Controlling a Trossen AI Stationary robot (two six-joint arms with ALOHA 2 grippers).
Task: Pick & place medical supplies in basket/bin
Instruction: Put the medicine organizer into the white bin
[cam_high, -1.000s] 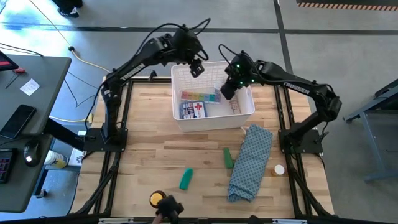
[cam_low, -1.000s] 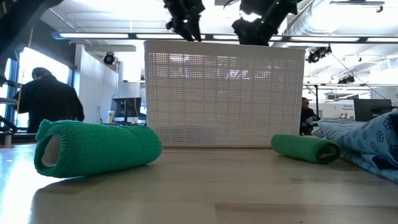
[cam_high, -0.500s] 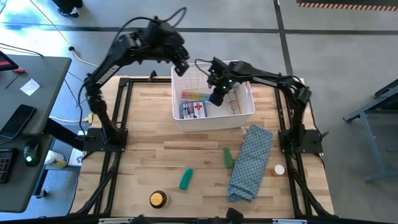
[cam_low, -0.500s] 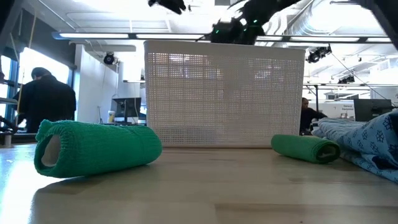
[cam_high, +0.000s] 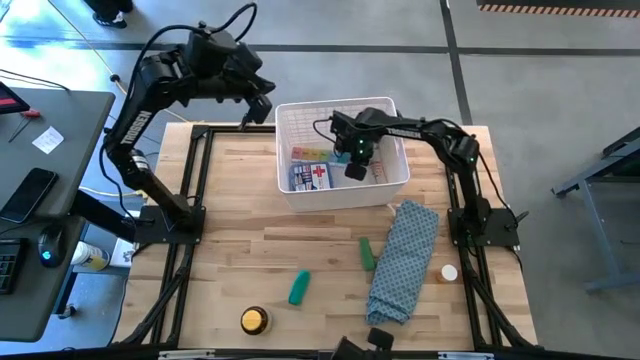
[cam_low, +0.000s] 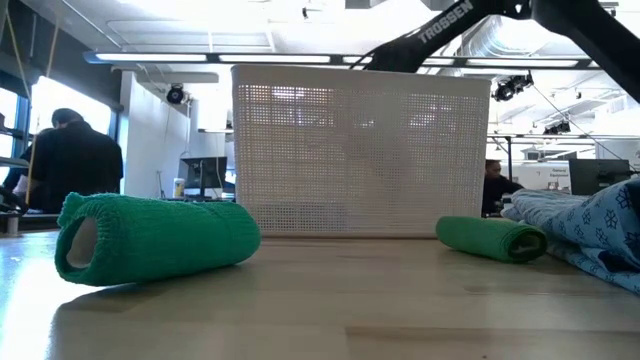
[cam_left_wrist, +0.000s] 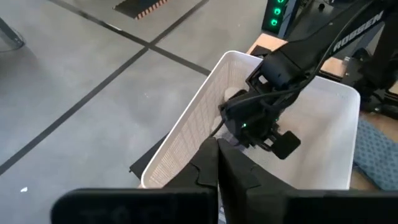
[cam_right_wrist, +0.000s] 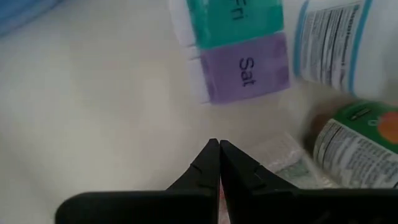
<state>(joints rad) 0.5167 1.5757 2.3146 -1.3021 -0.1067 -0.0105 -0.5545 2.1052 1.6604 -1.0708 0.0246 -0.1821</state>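
Note:
The white lattice basket stands at the table's far middle. In it lie a rainbow pill organiser, a blue-white red-cross pack and labelled bottles. My right gripper is down inside the basket, pointing down and shut on nothing. Its tips are over the floor beside the organiser's purple "Sat" end. My left gripper is nearly shut, holding nothing, raised beyond the basket's far left corner. On the table lie two green rolls and a yellow tin.
A long blue patterned cloth lies to the right of the basket's near side, with a small white-capped item beside it. The low view has the green rolls in front of the basket wall. People stand in the room behind.
My left gripper has drawn back from over the basket, up and toward the table's far left corner. My right gripper has tipped to point down and sunk almost straight down into the basket. Nothing in the basket has visibly shifted.

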